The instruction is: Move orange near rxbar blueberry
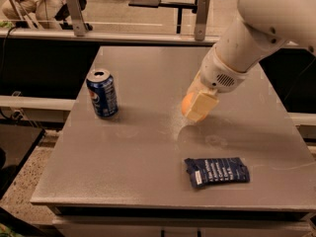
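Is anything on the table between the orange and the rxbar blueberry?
Nothing visible does. The gripper is at the orange; only bare table lies between it and the rxbar blueberry nearer the front edge. The soda can stands off to the left, clear of that path.

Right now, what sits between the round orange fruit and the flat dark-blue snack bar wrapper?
Camera view: only bare grey tabletop separates the round orange fruit from the dark-blue bar wrapper; the cream gripper is at the fruit.
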`<state>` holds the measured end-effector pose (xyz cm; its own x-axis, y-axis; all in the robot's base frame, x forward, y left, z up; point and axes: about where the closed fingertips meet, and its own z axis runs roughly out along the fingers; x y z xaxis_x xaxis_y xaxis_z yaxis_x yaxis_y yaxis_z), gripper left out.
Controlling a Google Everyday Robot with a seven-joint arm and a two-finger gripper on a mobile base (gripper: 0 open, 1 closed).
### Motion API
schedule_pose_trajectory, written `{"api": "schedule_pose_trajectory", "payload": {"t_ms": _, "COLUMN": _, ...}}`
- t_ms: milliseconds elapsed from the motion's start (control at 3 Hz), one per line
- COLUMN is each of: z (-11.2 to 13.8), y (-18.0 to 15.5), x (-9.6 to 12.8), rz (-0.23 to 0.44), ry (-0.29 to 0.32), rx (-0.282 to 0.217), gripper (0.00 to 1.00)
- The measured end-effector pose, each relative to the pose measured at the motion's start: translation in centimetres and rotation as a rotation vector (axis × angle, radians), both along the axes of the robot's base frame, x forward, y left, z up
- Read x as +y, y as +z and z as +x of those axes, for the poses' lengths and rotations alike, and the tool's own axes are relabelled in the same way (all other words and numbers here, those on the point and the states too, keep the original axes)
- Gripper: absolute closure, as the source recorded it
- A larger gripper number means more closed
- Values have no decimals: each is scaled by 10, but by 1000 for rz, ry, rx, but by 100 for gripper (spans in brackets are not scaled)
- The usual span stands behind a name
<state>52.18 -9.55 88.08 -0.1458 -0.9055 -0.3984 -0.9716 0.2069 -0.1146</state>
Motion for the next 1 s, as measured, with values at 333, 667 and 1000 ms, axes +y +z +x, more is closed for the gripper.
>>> {"api": "schedule_pose_trajectory", "payload": {"t_ms": 333, "z": -27, "y": 13, "x": -10, "rz": 2, "ry": 9, "rx": 11, "gripper": 100}}
{"api": "schedule_pose_trajectory", "payload": {"t_ms": 667, "z": -56, "y": 15, "x": -15, "rz": 21, "ry": 21, "rx": 27, "gripper": 100}}
{"api": "schedule_pose_trajectory", "payload": {"t_ms": 1000, "z": -77, "y": 3, "x": -16, "rz": 45, "ry": 32, "rx": 55, "gripper": 100}}
